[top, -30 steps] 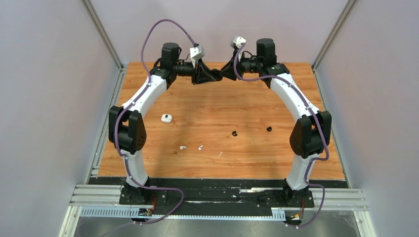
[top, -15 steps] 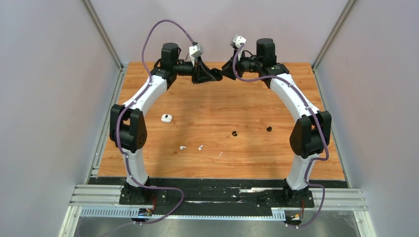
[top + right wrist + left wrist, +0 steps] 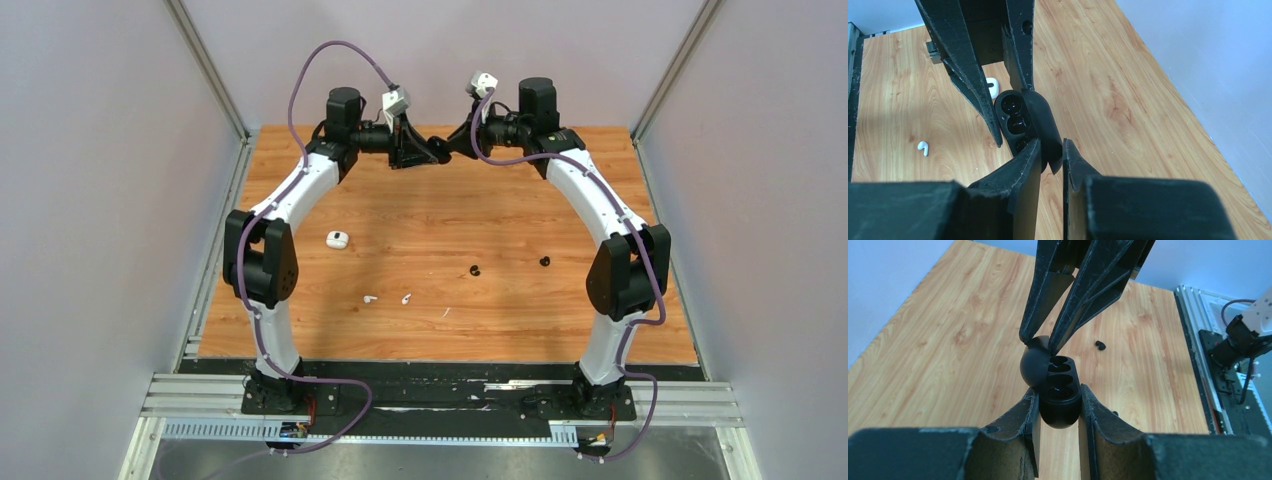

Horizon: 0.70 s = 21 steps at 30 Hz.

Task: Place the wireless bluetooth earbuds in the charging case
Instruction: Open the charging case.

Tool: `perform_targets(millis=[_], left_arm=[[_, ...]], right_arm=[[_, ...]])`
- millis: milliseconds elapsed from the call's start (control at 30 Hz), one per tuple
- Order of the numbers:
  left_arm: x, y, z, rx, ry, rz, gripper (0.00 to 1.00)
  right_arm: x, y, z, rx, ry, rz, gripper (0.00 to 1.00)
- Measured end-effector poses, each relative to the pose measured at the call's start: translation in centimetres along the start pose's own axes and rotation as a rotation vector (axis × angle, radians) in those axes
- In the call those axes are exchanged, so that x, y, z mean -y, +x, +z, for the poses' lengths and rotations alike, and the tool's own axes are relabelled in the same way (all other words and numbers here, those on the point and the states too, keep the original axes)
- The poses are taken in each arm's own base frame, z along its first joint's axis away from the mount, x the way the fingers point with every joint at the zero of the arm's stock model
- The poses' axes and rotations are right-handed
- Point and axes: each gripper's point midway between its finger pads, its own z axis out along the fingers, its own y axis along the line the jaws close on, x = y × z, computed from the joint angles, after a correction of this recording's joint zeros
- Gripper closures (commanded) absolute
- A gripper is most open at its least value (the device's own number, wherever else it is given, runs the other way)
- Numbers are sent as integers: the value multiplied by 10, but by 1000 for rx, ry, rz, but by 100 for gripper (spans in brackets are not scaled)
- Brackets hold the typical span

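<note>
1. Left gripper has its jaws clamped on the lower body of the black case, one finger on each side. The case is held up off the table near its far edge.
2. Right gripper comes in from the opposite side, its jaws pinching the lid at the edge.
3. The lid is swung open on its hinge and stands beside the body. Three glossy round pockets show inside the case.
4. In the top view the two grippers meet tip to tip at the back centre of the table, the left one and the right one.
5. The white earbuds lie loose on the wood near the front, left of centre, the second one just beside the first. They are apart from each other and well away from the held case.
6. One earbud also shows in the right wrist view.
7. A white case sits shut on the table beyond the earbuds, near the left arm.
8. Two small black bits lie mid-table, well apart from each other.
9. A thin white fleck lies near the front, right of the earbuds.
10. Any print or logo on the cases or arms is too small to read.
</note>
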Motion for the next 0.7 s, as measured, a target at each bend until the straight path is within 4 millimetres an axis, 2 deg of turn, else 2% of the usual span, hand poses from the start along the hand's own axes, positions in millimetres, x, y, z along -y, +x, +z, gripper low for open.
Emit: perform_targets(millis=[233,533,700], left_arm=[[3,2,0,23,21,-68,100],[1,1,0,34,23,-81,100],[2,1,0,36,27,-84,100]], right_arm=[[-2,3,-1,-1,-16,9,83],[-5,6,-1,-3,-32,17,67],[-5,9,0,-6,-34,14,69]])
